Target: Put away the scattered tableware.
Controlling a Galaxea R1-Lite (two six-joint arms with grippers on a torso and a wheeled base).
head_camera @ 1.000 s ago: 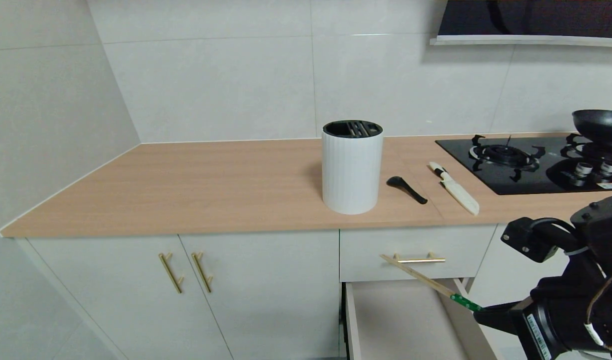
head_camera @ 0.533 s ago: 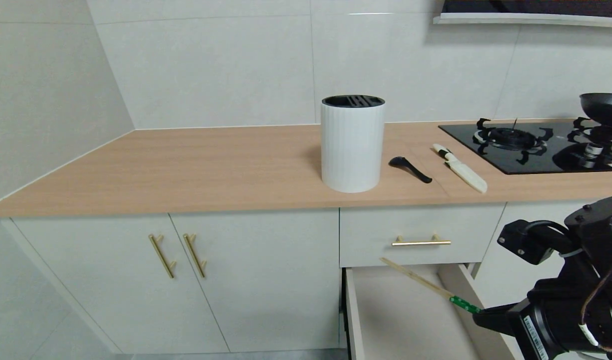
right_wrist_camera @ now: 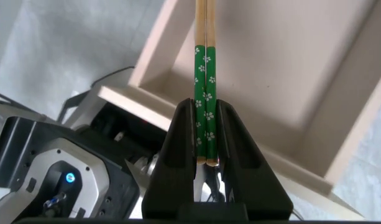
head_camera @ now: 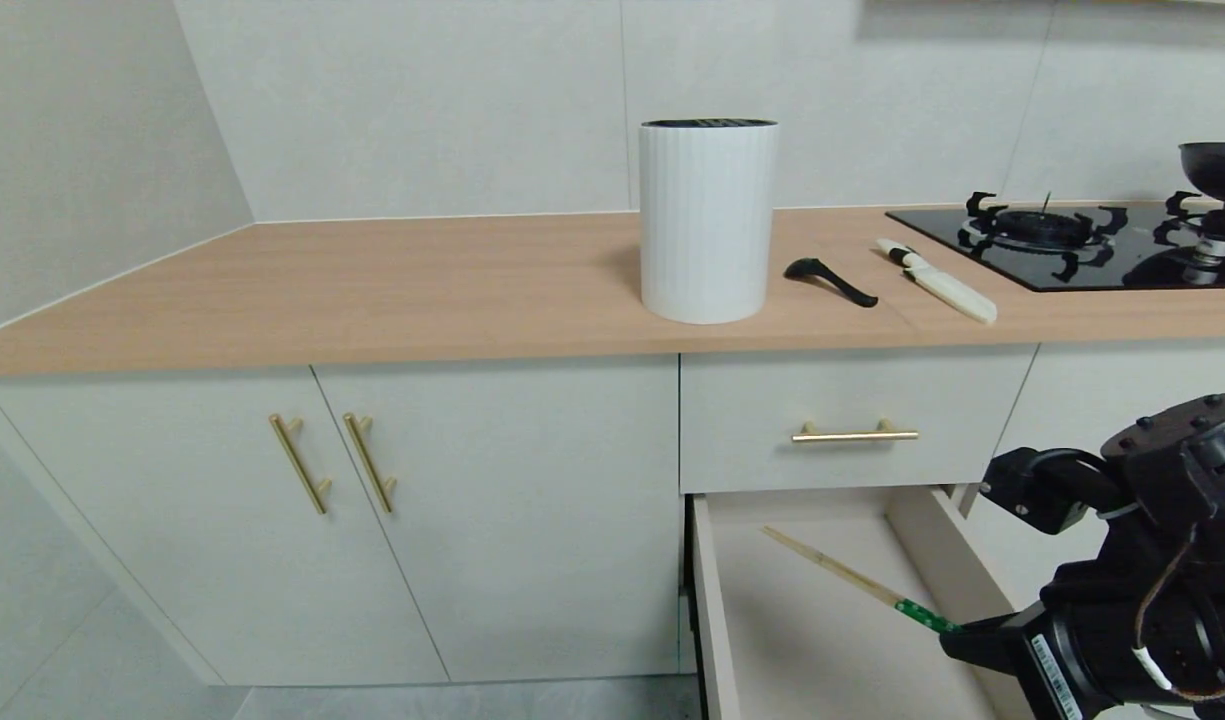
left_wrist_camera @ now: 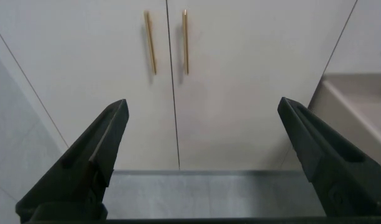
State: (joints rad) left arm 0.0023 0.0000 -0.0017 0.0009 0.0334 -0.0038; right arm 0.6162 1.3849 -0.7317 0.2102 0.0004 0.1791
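Head view: right claw point(head_camera: 957, 628) gripped chopsticks point(head_camera: 837, 570) over open drawer point(head_camera: 710, 600), whose front was cut off.
Left wrist view: left claw point(left_wrist_camera: 202, 109) stood wide before cabinet doors point(left_wrist_camera: 240, 74).

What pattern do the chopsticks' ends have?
The chopsticks are green with white flowers there; right wrist view.

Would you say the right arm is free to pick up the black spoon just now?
Probably not: its pincer is shut on the chopsticks, low over the open drawer, below the counter holding the spoon.
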